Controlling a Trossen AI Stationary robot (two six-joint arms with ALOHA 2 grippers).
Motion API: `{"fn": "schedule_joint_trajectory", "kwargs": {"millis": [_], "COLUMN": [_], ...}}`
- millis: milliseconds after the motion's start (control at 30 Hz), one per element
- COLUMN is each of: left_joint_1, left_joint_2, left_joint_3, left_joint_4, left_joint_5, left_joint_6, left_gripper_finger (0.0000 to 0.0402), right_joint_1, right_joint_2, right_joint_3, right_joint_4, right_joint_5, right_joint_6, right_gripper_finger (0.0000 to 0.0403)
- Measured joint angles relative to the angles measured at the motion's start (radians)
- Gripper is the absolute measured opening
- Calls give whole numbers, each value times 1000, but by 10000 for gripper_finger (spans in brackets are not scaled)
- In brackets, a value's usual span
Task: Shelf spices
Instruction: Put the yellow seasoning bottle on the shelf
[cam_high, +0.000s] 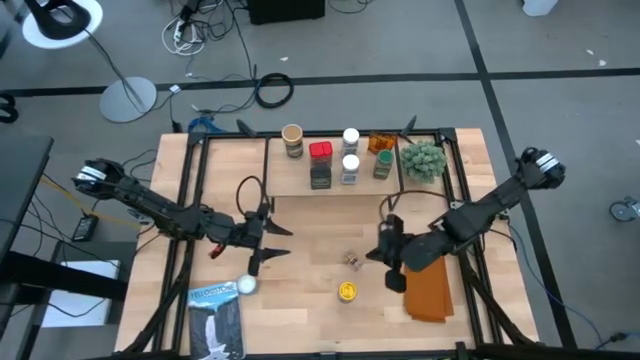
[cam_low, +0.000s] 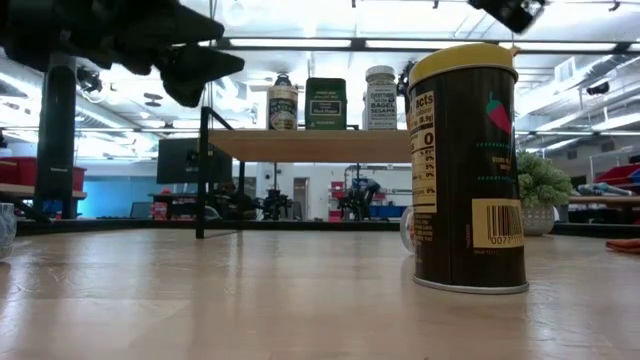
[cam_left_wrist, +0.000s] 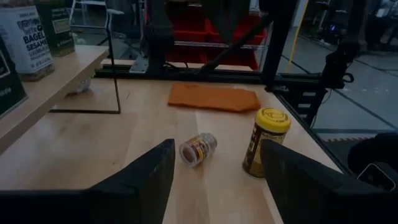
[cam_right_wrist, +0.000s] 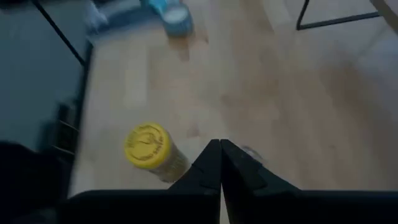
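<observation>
At lower centre, the right tool (cam_high: 384, 252) was shut, empty — the yellow-lidded jar (cam_high: 347, 291) looked light, rigid, best gripped round its sides.

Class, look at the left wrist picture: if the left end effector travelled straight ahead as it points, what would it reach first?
Most likely the small jar lying on its side, which sits between the open left end effector's fingers; the yellow-lidded jar stands just off that line.

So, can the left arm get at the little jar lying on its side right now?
Probably yes. The left gripper has its jaws open and faces the tipped jar, with only bare tabletop between them. The yellow-lidded jar stands apart to one side, and the right gripper, jaws shut, hovers beyond it.
</observation>
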Motion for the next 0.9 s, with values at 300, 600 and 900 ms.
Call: {"fn": "schedule_joint_trajectory", "kwargs": {"millis": [300, 600, 900], "left_joint_1": [0, 0, 0], "left_joint_2": [0, 0, 0], "left_joint_3": [-141, -222, -222], "left_joint_4": [268, 364, 368], "left_joint_5": [23, 69, 82], "left_joint_6": [-2, -27, -24], "left_gripper_finger": [241, 241, 241], "right_joint_1": [-48, -75, -78], "right_joint_2": [310, 480, 576], "right_joint_3": [407, 648, 690], "right_joint_4": [-353, -463, -559], "right_joint_5": [-52, -243, -353], "right_joint_6": [-96, -224, -252], "right_gripper_finger": [12, 72, 194]}}
